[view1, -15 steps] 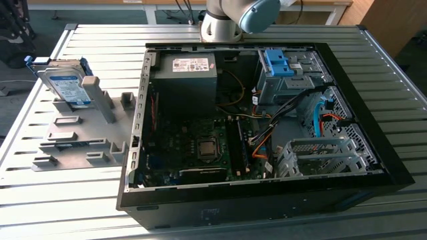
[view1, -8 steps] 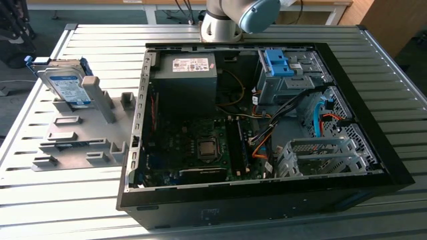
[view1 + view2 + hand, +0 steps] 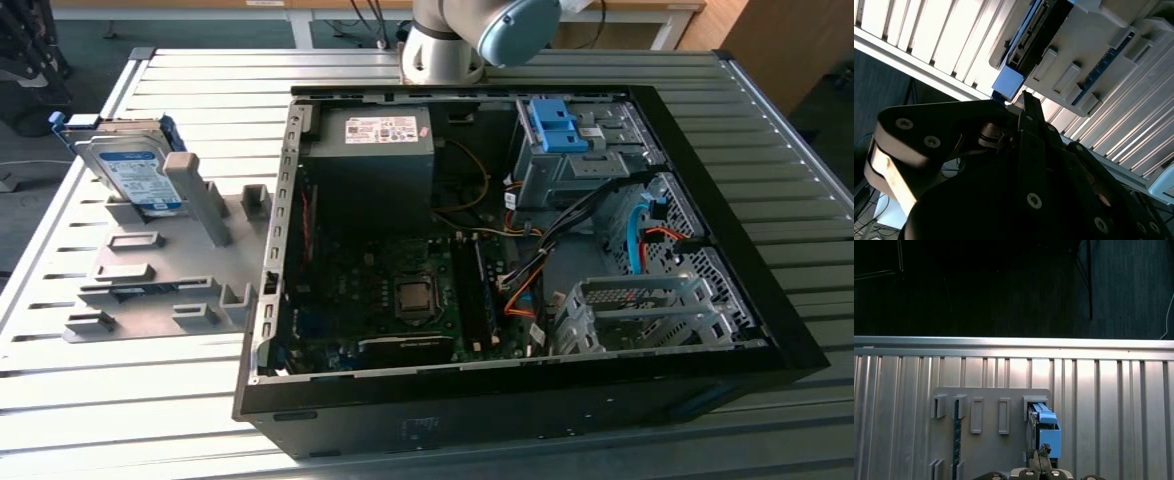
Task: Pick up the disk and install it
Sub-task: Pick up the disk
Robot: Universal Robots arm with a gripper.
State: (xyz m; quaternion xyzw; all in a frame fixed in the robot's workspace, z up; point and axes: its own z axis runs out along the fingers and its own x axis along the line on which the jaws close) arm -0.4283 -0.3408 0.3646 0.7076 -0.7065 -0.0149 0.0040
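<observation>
Your disk stands on edge in the grey holder on the worktop, at the exterior view's left, outside the computer case. Expect it to be dense, rigid and shock-sensitive, so grip across the blue carrier frame's long edges, not the label face. Your gripper looks drawn together on nothing, apart from the disk.

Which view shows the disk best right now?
The exterior view: the disk stands on edge in the grey fixture at that view's left, label face and blue frame visible. The first wrist view shows it edge-on; the second wrist view catches its connector edge and a blue corner.
</observation>
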